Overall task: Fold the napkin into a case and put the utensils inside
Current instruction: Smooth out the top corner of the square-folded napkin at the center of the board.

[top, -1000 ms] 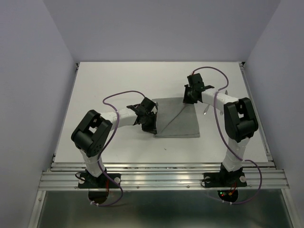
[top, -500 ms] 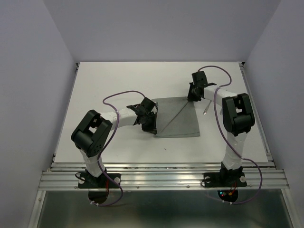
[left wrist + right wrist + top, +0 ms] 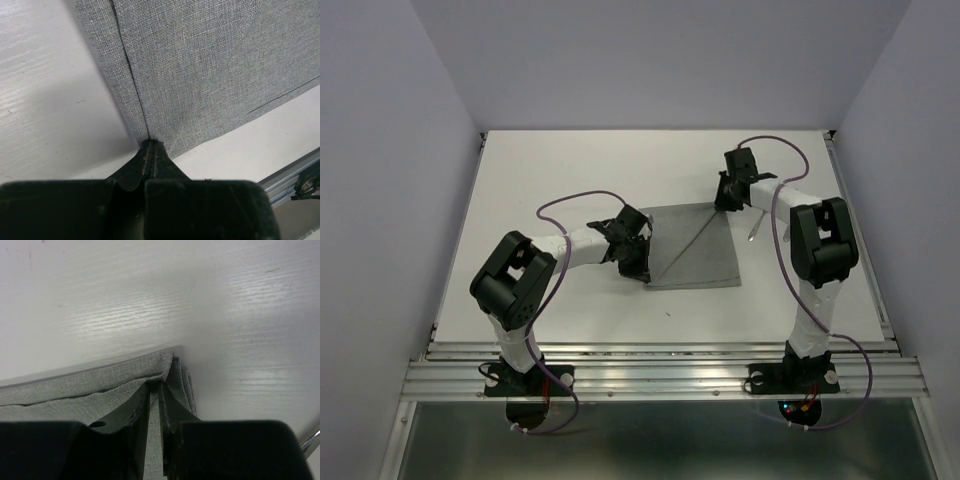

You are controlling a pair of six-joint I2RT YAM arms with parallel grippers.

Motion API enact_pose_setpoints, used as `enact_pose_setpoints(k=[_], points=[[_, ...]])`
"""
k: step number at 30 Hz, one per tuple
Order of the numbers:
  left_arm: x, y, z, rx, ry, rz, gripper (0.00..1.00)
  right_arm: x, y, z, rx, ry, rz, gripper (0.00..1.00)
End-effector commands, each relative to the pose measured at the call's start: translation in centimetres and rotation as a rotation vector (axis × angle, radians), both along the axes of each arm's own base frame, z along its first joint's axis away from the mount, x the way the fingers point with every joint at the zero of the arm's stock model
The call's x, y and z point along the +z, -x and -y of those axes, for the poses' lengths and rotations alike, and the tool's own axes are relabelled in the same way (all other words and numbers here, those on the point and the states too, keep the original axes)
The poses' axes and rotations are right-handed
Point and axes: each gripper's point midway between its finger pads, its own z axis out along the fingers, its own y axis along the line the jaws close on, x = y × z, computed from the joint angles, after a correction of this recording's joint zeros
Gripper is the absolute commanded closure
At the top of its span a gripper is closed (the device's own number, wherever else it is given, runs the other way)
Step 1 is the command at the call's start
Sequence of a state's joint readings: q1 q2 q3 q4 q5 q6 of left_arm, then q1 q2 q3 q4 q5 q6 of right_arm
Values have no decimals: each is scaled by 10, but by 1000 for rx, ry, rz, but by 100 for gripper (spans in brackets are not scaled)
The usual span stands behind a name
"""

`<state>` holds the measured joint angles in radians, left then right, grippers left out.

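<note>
Napkin [image 3: 695, 250] lies flat on the table [image 3: 560, 170] with a diagonal crease, and two silver utensils sit just beside its right edge. Left gripper [image 3: 150, 146] is fully closed, pinching the cloth at its near-left corner. Right gripper [image 3: 155, 390] is barely parted, clamped on the layered far-right corner.

One grey napkin [image 3: 692, 247], one white table [image 3: 570, 170], two arms, left arm [image 3: 515, 280] and right arm [image 3: 820, 245], two grippers, left gripper [image 3: 151, 146] and right gripper [image 3: 156, 389], two purple cables [image 3: 575, 194], two slim silver utensils [image 3: 753, 233] at three o'clock of the napkin, kind too small to tell.
</note>
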<state>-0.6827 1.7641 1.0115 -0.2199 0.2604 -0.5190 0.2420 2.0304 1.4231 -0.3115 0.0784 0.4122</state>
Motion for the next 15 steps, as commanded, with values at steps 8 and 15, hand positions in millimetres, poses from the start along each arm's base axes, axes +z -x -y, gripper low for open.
enact_pose_setpoints(k=[8, 15], points=[[-22, -9, -51, 62, -175, -29, 100, 21, -9, 0, -13, -21, 54, 82], [-20, -17, -53, 73, -174, -28, 100, -3, -7, 2, -32, -6, 15, 83]])
